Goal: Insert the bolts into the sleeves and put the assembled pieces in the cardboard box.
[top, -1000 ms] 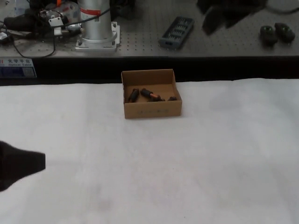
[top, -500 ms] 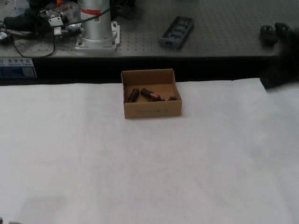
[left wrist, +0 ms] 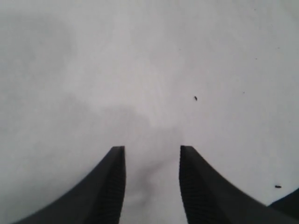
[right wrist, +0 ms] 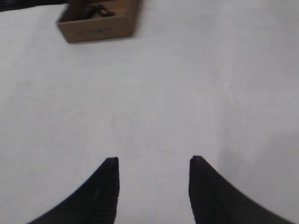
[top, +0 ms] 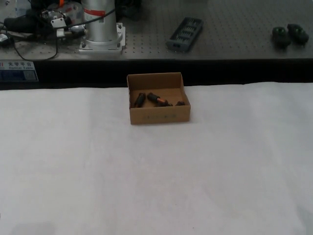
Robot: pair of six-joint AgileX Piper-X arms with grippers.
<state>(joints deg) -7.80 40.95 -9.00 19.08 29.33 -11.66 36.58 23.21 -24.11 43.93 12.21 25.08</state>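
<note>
Left tool (left wrist: 152, 148) and right tool (right wrist: 154, 158) are black, tapered, ribbed inside

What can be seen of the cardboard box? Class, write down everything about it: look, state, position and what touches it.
The cardboard box is brown and open-topped, with plain walls and faint print on its near wall. It stands upright on the white sheet, toward the sheet's far edge. Inside lie several small dark pieces, one of them with an orange part. Only the sheet beneath and those pieces touch it.
</note>
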